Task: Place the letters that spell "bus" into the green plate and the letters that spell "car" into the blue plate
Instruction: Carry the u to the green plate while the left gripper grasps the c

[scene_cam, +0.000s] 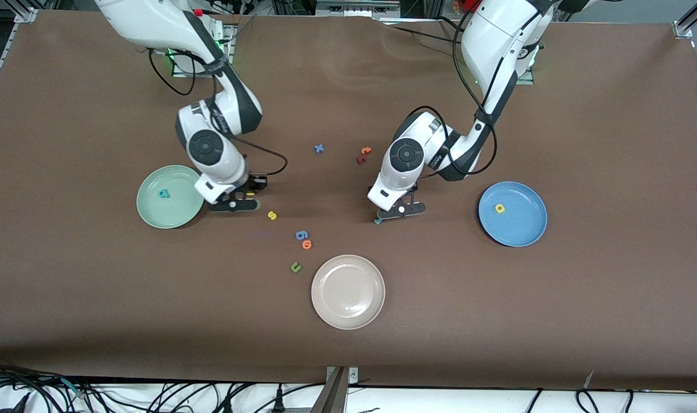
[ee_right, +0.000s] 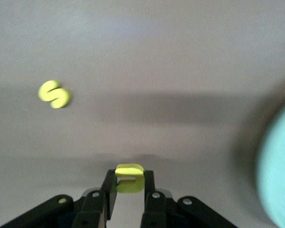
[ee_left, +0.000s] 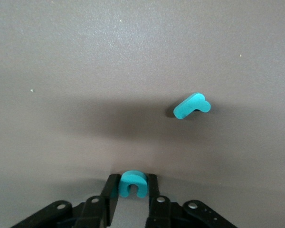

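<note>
My right gripper (ee_right: 129,179) is shut on the yellow "u" (ee_right: 130,185), low over the table beside the green plate (scene_cam: 179,215). The teal "b" (scene_cam: 164,194) lies in that plate. The yellow "s" (scene_cam: 272,215) rests on the table close by, toward the left arm's end. My left gripper (ee_left: 133,183) is down at the table near its middle, its fingers closing in on both sides of the teal "c" (ee_left: 133,177). The teal "r" (ee_left: 192,106) lies on the table near it. The blue plate (scene_cam: 523,229) holds the yellow "a" (scene_cam: 499,208).
A beige-white plate (scene_cam: 348,291) sits nearer the front camera. A blue "g"-like letter (scene_cam: 301,234), an orange "o" (scene_cam: 307,244) and a green "u" (scene_cam: 295,267) lie near it. A blue "x" (scene_cam: 319,148) and reddish letters (scene_cam: 363,155) lie toward the bases.
</note>
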Tool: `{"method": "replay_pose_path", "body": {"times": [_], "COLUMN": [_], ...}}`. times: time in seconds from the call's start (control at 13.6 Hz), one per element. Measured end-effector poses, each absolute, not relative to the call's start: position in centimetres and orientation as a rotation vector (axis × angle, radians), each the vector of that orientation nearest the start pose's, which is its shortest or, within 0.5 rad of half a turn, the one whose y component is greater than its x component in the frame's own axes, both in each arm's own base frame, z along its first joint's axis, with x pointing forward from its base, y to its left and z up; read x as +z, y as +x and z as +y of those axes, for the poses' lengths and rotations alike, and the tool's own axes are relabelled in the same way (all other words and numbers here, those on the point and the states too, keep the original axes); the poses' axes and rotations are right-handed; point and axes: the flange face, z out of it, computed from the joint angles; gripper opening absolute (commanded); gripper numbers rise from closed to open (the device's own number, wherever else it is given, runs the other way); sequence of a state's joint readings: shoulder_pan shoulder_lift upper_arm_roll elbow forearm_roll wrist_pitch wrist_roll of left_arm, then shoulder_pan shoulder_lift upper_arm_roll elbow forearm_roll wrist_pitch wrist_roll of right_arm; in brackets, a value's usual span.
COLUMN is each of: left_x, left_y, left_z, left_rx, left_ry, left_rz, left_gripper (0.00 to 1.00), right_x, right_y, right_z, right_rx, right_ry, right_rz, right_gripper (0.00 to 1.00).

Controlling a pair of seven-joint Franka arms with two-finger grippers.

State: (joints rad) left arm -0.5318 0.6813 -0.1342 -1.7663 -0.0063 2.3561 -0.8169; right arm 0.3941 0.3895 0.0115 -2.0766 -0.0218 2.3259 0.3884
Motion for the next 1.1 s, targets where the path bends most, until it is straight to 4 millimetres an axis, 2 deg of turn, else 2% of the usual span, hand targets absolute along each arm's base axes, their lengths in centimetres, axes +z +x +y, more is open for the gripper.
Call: {"method": "replay_pose_path", "body": {"times": [0.22,0.29,0.44,0.59,0.73,0.88,1.03,1.1], "left_x": [17.3,17.3,17.3,17.5,19.0,20.8,21.4,21.2], "left_y": [51.5,51.6,51.6,51.8,52.8,54.6,56.4,57.1], "left_z": [-39.8,-39.8,-39.8,-39.6,-39.4,-38.2,-35.6,-34.0], "left_rx": [0.195,0.195,0.196,0.219,0.286,0.335,0.376,0.400], "left_ry": [-3.131,-3.131,-3.130,-3.112,-3.064,-3.035,-3.031,-3.030], "left_rz": [-0.288,-0.288,-0.289,-0.292,-0.294,-0.276,-0.216,-0.185], "left_gripper": [0.20,0.18,0.13,0.12,0.12,0.12,0.12,0.12], "right_x": [27.8,28.7,29.1,28.1,26.0,23.2,20.6,19.6], "right_y": [53.9,54.1,54.7,54.8,54.6,54.3,53.9,53.6], "right_z": [17.5,15.5,11.3,7.5,4.5,3.1,2.6,2.5], "right_rx": [0.295,0.322,0.366,0.416,0.484,0.532,0.546,0.556], "right_ry": [-3.234,-3.239,-3.244,-3.247,-3.246,-3.248,-3.257,-3.260], "right_rz": [0.052,0.072,0.099,0.104,0.092,0.094,0.084,0.082], "right_gripper": [0.12,0.12,0.12,0.12,0.12,0.12,0.12,0.15]}}
